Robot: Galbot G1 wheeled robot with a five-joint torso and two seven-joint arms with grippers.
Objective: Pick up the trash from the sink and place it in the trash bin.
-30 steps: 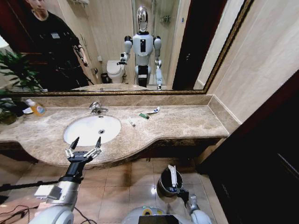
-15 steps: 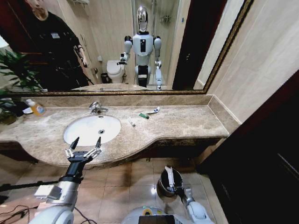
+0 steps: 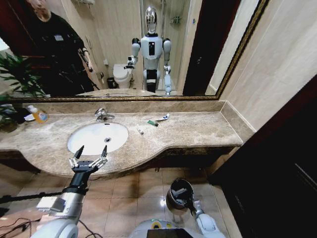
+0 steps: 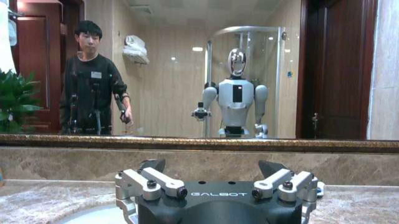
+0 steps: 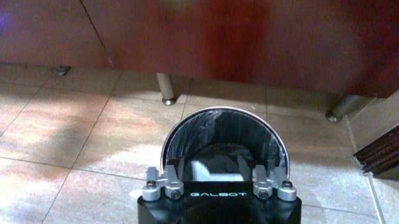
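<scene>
Reading "GALBOT": right gripper [image 5: 215,173] housing

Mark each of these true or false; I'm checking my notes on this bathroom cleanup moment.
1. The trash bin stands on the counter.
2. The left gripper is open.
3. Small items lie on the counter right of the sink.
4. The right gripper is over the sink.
1. False: the trash bin stands on the floor tiles below the counter.
2. True: the left gripper hangs open at the counter's front edge, before the sink.
3. True: small items lie there.
4. False: the right gripper is at the trash bin.
</scene>
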